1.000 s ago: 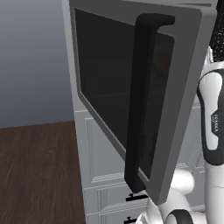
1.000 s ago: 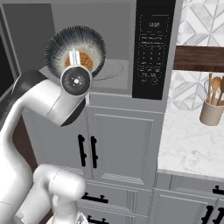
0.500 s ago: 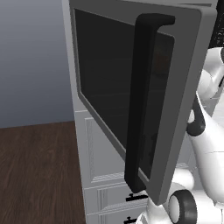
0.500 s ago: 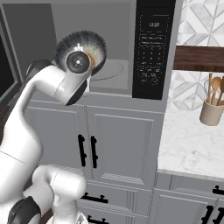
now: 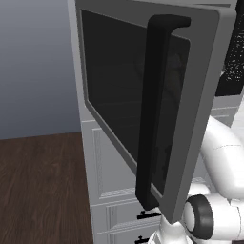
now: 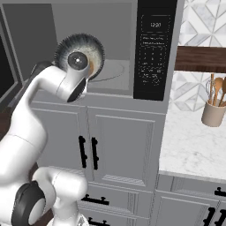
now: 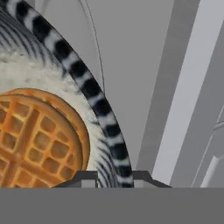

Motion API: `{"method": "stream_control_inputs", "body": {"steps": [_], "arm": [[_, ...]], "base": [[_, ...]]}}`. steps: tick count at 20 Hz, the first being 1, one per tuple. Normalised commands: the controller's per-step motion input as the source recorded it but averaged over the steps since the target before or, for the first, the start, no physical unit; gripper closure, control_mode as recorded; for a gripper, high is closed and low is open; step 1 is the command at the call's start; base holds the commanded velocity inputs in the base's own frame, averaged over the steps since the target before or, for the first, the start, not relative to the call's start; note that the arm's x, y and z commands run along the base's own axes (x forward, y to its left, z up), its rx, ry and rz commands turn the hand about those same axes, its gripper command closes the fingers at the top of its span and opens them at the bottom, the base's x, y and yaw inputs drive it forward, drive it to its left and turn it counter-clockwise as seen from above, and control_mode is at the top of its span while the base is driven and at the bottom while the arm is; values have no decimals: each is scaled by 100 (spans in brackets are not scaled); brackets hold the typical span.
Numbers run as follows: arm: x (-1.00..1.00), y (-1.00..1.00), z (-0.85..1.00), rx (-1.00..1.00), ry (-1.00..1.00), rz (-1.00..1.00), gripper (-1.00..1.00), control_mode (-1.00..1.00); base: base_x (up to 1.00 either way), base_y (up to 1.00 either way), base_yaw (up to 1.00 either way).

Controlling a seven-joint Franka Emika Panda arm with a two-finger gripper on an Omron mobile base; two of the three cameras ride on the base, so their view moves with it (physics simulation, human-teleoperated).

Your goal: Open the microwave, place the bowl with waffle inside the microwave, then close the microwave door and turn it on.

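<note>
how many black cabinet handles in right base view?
7 at least. Two vertical ones on the cabinet doors under the microwave, two horizontal on drawers below, three at lower right. The arm may hide more.

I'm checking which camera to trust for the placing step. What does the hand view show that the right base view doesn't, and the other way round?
Hand view alone: the waffle's grid pattern and the bowl's striped rim passing between the fingertips.

Right base view alone: the microwave's keypad panel and a utensil holder on the counter.

Both: the bowl, held up at the cavity mouth.
</note>
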Motion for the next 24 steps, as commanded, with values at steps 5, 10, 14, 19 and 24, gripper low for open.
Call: {"method": "stream_control_inputs", "body": {"steps": [5, 10, 14, 19, 24], "arm": [[44, 21, -26, 0, 3, 0, 100, -100], [21, 0, 0, 0, 0, 0, 100, -100], [20, 0, 0, 0, -2, 0, -100, -100], [13, 0, 19, 0, -12, 0, -100, -100], [2, 0, 27, 0, -12, 0, -100, -100]], "base": [[0, 0, 0], [0, 0, 0], [0, 0, 0], [0, 0, 0], [0, 0, 0]]}}
